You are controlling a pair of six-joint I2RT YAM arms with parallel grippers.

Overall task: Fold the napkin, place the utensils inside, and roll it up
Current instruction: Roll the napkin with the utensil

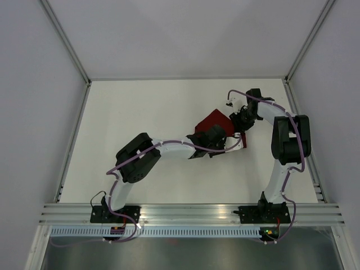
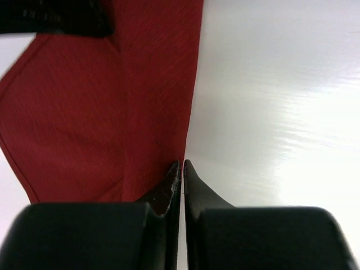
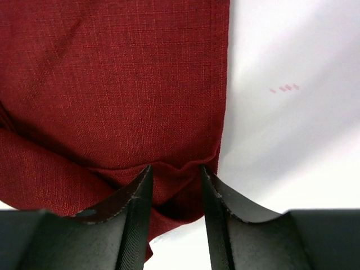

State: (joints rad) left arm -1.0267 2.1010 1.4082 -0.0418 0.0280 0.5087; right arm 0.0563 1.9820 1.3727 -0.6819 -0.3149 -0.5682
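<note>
Although both arms crowd over it, the napkin (image 1: 214, 120) can be placed: it lies on the white table (image 1: 146, 112) right of centre, somewhat nearer the far edge than the near one and well clear of every corner. It is dark red, plain and partly folded, with one long straight edge showing in both wrist views. The left gripper (image 2: 181, 164) is clenched, its fingertips together exactly on that straight edge. Whether cloth is caught between them cannot be told. The right gripper (image 3: 175, 169) has its jaws parted and set down on the napkin. A puckered ridge of cloth runs between the two tips, and no firm pinch is evident. In the overhead view the two grippers sit close together, the left over the napkin's near part and the right at its right-hand side.
</note>
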